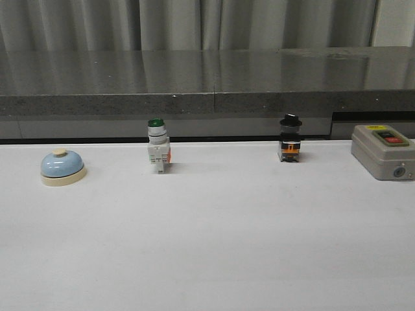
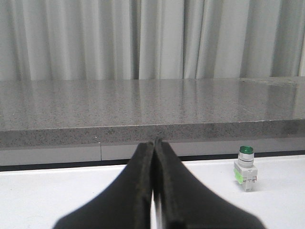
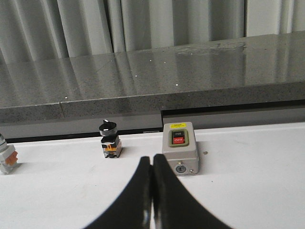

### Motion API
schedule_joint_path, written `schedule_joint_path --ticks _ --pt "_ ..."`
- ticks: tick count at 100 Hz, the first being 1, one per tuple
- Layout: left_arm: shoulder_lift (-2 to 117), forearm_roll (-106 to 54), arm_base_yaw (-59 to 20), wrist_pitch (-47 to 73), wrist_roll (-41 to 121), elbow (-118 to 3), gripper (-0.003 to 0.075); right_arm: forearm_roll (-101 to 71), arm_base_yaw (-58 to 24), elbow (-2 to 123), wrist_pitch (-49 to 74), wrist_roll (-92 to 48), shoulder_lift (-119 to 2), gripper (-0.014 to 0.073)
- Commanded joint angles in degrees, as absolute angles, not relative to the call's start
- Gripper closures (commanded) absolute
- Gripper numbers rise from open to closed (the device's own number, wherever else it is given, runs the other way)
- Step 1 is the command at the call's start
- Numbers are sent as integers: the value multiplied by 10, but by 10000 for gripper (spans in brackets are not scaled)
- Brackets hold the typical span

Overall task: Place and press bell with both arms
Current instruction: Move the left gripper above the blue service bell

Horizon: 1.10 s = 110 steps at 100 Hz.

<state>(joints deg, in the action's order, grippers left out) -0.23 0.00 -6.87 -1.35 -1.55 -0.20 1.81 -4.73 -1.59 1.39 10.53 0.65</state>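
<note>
The bell (image 1: 62, 167), a light-blue dome with a cream base and cream button, stands on the white table (image 1: 214, 246) at the far left of the front view. Neither arm shows in the front view. My left gripper (image 2: 153, 144) is shut and empty, held above the table; the bell does not show in its wrist view. My right gripper (image 3: 152, 160) is shut and empty, held high above the table, well short of the grey box (image 3: 180, 148). The bell does not show in the right wrist view either.
A green-capped white push-button switch (image 1: 157, 146) (image 2: 245, 168) stands mid-left, a black-knobbed switch (image 1: 290, 138) (image 3: 109, 139) mid-right, a grey box with red and green buttons (image 1: 384, 151) at the far right. A grey stone ledge (image 1: 207, 81) runs along the table's back.
</note>
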Motion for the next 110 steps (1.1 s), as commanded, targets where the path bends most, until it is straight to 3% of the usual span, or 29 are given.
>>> schedule_joint_path --ticks 1,36,55,110 --pt "-21 -3 -67 -59 -21 31 741 25 -44 -5 -36 101 16 658" --pt "-21 -3 -67 -59 -21 30 741 25 -44 -5 -36 101 16 658" --pt "-8 -13 -67 5 -21 -5 741 25 -44 -5 -36 101 16 658" --pt "272 -28 -67 225 -21 -316 741 25 -44 -5 -36 101 16 658"
